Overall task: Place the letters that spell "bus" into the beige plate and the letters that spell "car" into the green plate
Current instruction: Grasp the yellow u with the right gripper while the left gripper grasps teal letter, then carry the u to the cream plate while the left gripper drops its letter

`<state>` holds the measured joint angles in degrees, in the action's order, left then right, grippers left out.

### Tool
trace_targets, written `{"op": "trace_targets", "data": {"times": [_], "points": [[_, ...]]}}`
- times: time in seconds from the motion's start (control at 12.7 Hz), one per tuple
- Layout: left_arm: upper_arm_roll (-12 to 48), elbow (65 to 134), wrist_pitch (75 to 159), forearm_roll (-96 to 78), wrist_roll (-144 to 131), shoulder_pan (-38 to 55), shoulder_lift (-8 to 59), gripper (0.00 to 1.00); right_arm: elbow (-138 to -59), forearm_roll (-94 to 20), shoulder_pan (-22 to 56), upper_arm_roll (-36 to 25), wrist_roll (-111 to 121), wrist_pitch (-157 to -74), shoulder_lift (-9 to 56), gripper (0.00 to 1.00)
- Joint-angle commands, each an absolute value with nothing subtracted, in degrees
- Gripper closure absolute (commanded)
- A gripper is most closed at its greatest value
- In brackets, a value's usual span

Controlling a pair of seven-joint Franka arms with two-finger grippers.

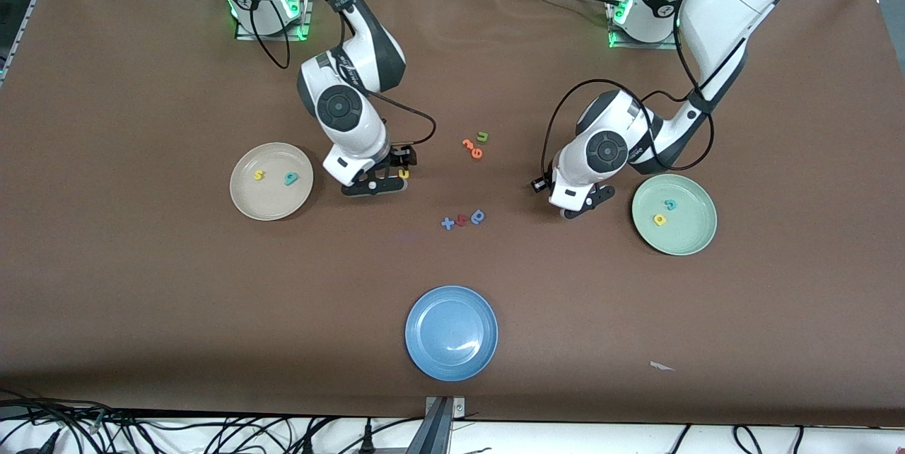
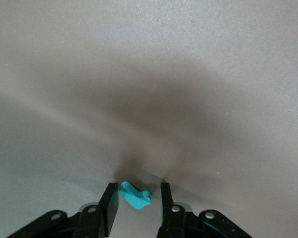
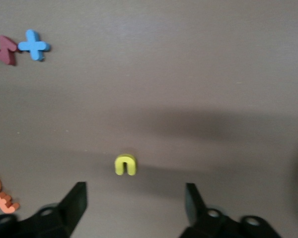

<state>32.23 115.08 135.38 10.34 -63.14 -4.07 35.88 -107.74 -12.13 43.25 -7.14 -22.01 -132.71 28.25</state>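
Front view: beige plate [image 1: 271, 181] holds s and b, green plate [image 1: 674, 214] c and a; left wrist: left gripper [image 2: 136, 198] fingers flank teal r [image 2: 135, 196], unclosed, so close squarely; right wrist: right gripper [image 3: 134, 201], wide open, should centre over yellow u [image 3: 125, 164].

The front view looks down from high across the table [image 1: 141, 312], facing the two arm bases along its top edge, and takes in the whole brown surface. The left wrist view sits close over the table, looking past its own fingers [image 2: 110, 201] at a teal letter [image 2: 135, 196] between them. The right wrist view hangs low too, looking past its widely parted fingers [image 3: 75, 201] at the yellow u [image 3: 125, 164], which the front view also shows [image 1: 404, 173], along with the blue cross [image 3: 34, 44] [image 1: 447, 223]
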Motion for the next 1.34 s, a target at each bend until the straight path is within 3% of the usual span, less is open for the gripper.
{"op": "trace_targets", "data": {"times": [0.0, 0.24, 0.47, 0.71, 1.26], "points": [[31.7, 115.3, 136.1, 12.3, -64.2, -3.6, 36.3, 0.60, -108.1, -12.8, 44.4, -6.9, -24.0, -135.3, 29.4, 0.43], [31.7, 115.3, 136.7, 13.2, -65.1, -3.8, 36.7, 0.61, -108.5, -12.8, 45.2, -6.9, -24.1, -138.4, 31.8, 0.43], [31.7, 115.3, 136.7, 13.2, -65.2, -3.8, 36.7, 0.86, -109.0, -12.8, 45.8, -6.9, -25.3, -138.9, 32.4, 0.43], [31.7, 115.3, 136.7, 13.2, -65.2, -3.8, 36.7, 0.96, -110.3, -12.8, 46.1, -6.9, -25.6, -141.9, 33.4, 0.46], [32.0, 113.6, 135.1, 13.1, -64.1, -6.5, 33.5, 1.00, -110.7, -12.8, 46.1, -6.9, -25.7, -143.3, 33.8, 0.59]]}}
